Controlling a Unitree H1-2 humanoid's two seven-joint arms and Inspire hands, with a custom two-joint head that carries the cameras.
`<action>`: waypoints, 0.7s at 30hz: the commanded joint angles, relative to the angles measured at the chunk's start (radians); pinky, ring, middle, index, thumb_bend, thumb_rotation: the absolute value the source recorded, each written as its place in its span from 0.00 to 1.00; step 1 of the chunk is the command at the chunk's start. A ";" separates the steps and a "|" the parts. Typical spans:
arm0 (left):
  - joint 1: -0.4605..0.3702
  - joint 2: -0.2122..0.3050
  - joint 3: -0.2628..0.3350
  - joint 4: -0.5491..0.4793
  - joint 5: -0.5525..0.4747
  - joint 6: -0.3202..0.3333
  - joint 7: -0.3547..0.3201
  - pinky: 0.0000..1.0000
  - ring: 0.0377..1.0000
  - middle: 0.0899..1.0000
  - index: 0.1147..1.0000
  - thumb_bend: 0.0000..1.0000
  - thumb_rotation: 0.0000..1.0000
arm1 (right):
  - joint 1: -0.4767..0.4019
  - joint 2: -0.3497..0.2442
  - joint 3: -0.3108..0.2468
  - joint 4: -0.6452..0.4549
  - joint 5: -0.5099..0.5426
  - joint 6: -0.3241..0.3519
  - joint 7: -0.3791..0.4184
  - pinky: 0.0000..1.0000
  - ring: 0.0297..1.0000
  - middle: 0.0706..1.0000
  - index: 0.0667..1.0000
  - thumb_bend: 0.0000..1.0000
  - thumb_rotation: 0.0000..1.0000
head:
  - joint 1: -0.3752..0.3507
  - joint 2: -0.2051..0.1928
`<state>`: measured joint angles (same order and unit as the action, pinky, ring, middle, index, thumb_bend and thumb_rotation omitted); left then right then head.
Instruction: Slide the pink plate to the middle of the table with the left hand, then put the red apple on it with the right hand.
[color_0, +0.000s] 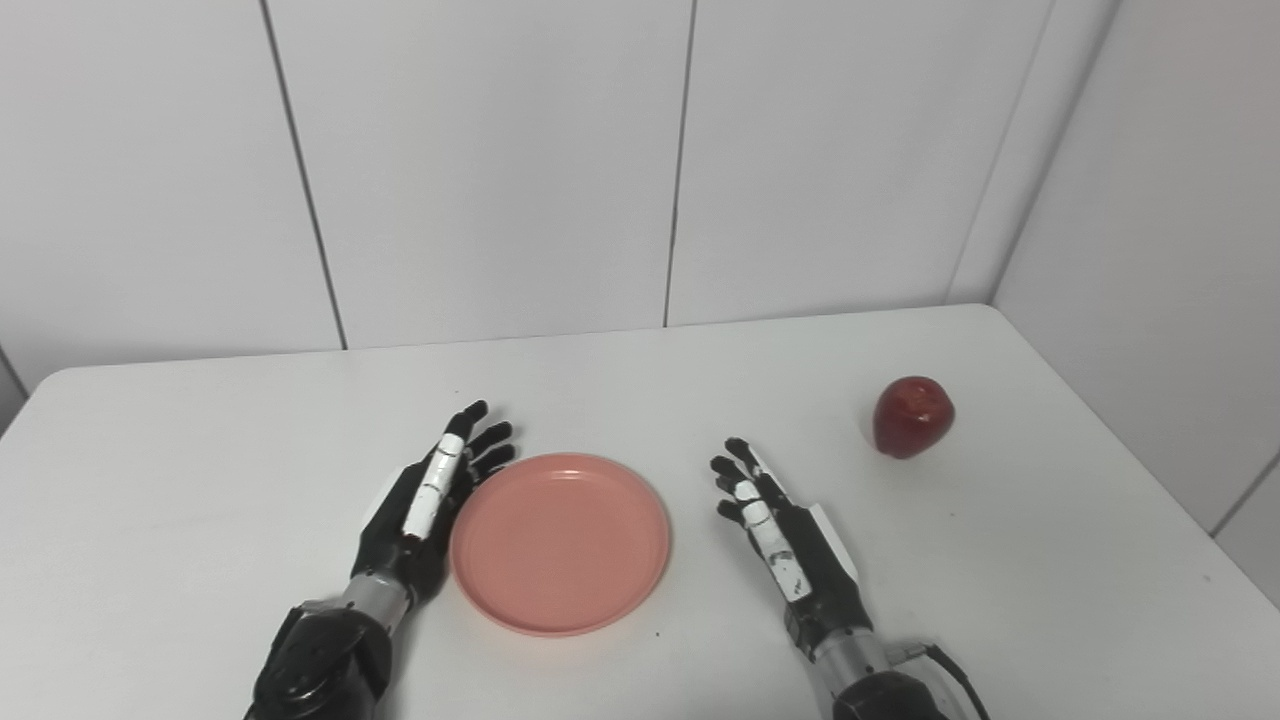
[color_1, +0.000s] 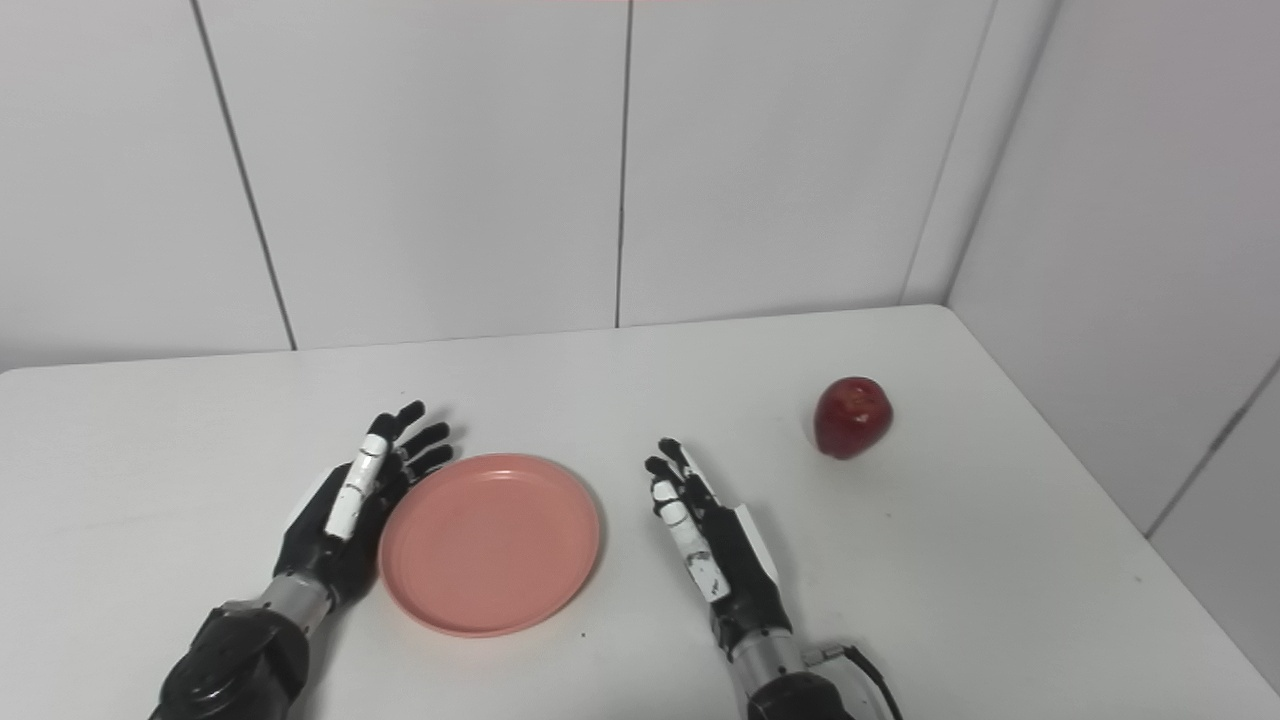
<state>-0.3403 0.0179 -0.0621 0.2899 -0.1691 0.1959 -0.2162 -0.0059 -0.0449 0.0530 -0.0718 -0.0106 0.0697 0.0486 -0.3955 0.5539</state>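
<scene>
The pink plate (color_0: 560, 542) lies on the white worktop (color_0: 180, 480) between both hands. The left hand (color_0: 425, 500), fingers spread, sits against its left rim. The right hand (color_0: 780, 530) rests empty, fingers apart. The red apple (color_0: 912, 416) stands far right.

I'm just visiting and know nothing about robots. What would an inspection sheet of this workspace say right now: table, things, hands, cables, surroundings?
Surface: white table, rounded corners, a few tiny dark specks near the plate.
Job's things: pink plate lies flat and empty, near the front between the two hands; red apple stands on the table to the far right, apart from the plate.
Clutter: nothing seen.
Hands: left hand open, fingers stretched out, right beside the plate's left rim; contact cannot be told. Right hand open, holding nothing, right of the plate and short of the apple.
Cables: one black cable at the right wrist.
Surroundings: white panelled walls behind and to the right.
</scene>
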 joint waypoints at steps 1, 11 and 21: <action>0.010 0.020 0.015 0.036 -0.003 0.023 0.000 0.91 0.88 0.89 0.93 0.65 0.88 | -0.026 0.023 0.020 0.019 -0.017 -0.031 -0.004 0.90 0.93 0.91 0.95 0.85 0.97 | 0.000 0.001; 0.001 0.064 0.048 0.114 -0.003 -0.043 -0.037 0.94 0.91 0.91 0.96 0.59 0.93 | -0.044 0.056 0.040 0.096 -0.056 -0.094 -0.035 0.88 0.93 0.91 0.95 0.81 0.96 | -0.090 -0.065; 0.010 0.056 0.053 0.116 -0.009 -0.046 -0.047 0.95 0.92 0.92 0.96 0.57 0.93 | -0.044 0.034 0.054 0.123 -0.109 -0.151 -0.046 0.85 0.92 0.92 0.96 0.78 0.97 | -0.074 -0.080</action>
<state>-0.3610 0.0680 -0.0115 0.3664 -0.1741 0.1211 -0.2606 -0.0569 -0.0013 0.0964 0.0115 -0.0978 -0.0076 0.0104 -0.4694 0.4725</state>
